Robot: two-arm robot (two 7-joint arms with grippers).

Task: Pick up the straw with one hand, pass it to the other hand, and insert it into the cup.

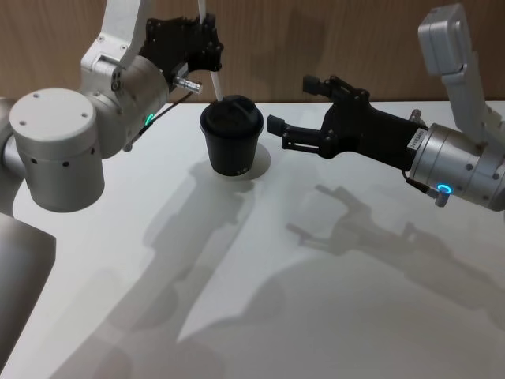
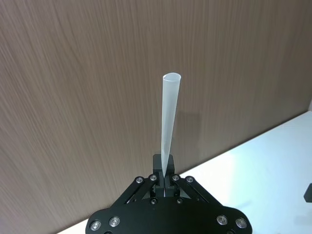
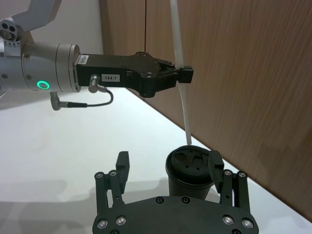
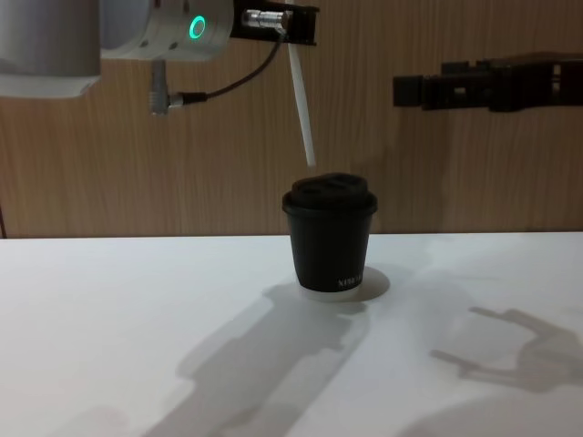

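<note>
Left gripper [image 3: 183, 74]: jaws pinched the straw [image 3: 181, 83], tip just above the cup [image 3: 191, 171] lid | right gripper [image 3: 168, 163]: jaws spread beside cup | advice: align tip with lid hole, lower straight.

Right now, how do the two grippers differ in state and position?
The left gripper is shut on the straw, holding it above the cup; the right gripper is open and holds nothing. The left gripper hangs over the cup's far side; the right hovers beside the cup. Both are black and off the table.

Silver arms [image 1: 55, 146] — black linkages, green ring [image 3: 43, 85]
</note>
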